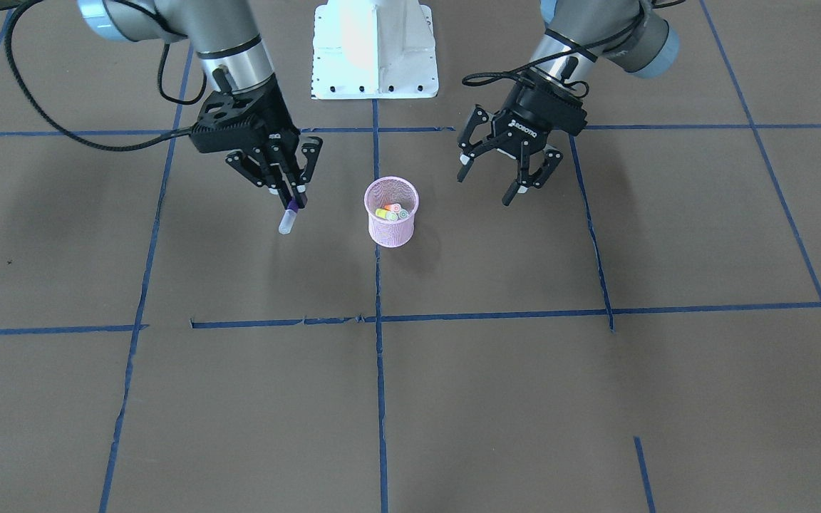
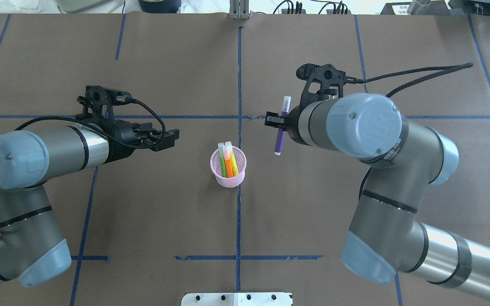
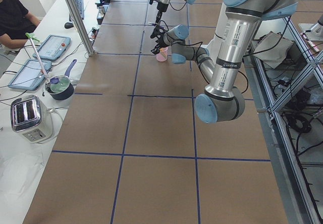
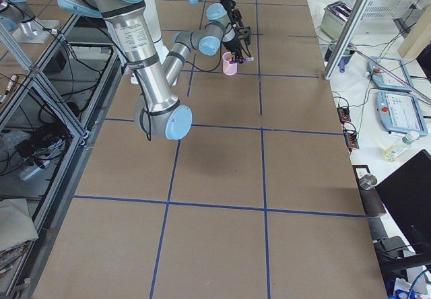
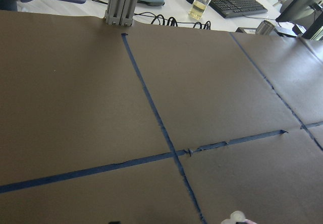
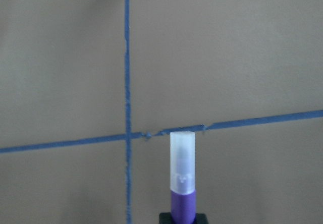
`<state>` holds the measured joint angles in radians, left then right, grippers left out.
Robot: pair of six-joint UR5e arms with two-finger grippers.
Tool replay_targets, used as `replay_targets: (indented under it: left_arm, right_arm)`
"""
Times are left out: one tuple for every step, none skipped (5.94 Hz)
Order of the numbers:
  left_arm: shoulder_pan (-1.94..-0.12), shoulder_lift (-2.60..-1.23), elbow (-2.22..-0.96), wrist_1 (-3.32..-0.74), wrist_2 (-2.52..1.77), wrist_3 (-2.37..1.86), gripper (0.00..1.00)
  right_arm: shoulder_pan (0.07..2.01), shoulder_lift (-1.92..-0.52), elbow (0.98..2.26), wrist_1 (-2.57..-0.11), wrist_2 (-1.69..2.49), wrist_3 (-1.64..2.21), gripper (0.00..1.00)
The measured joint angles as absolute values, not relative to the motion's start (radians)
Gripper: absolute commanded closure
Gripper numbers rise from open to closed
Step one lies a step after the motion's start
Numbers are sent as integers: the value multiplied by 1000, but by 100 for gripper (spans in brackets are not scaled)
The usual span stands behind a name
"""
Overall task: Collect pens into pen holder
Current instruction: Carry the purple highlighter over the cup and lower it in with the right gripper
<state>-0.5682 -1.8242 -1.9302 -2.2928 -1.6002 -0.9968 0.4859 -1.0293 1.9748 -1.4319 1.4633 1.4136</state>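
Three pens stowed: green, orange and yellow pens (image 2: pixel 228 163) stand in the pink holder (image 2: pixel 228 180), mid-counter (image 2: pixel 164 212).
Fourth pen: purple pen (image 2: pixel 279 138) is held above the counter, at 2 o'clock from the holder in the overhead view.
Right jaws: pinched shut on its purple barrel, cap end free.
Left jaws: spread wide, empty, at 10 o'clock.
Remaining: carry it over the holder and release; seemingly the last one.

Wire-mesh pen holder (image 1: pixel 390 226) (matt paper table (image 1: pixel 524 399)).
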Motion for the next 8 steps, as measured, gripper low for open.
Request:
replay_targets:
  left_arm:
    - [-623,-1799,-1929,-2251,-1676,-940,16]
    - [-663,-1781,-1927,-2230,-1722,-896,15]
    - [-681,-1772,-1927,-2223,-1742,-879,15]
    - [-688,-1769,-1926,-2221,-1748,-874,14]
    - [-691,-1768,-1926,-2220,-1749,-873,13]
    - [-691,-1767,-1925,-2220,-1749,-873,12]
    - [-692,-1767,-1926,-2220,-1749,-873,12]
    - [-692,-1767,-1926,-2220,-1749,-873,12]
  right_arm:
    - [391,-1005,1980,-1417,1252,1451,100]
    - [296,-999,1966,-1363,1048,1462,100]
    - [229,-1001,1933,-1295,896,1465,100]
    - [187,-1005,1896,-1258,803,1465,100]
    - [163,-1007,1865,-1247,762,1460,100]
    - [154,-1005,1844,-1246,745,1453,99]
    - [152,-1002,1825,-1247,722,1450,99]
    - [151,-998,1803,-1247,688,1450,99]
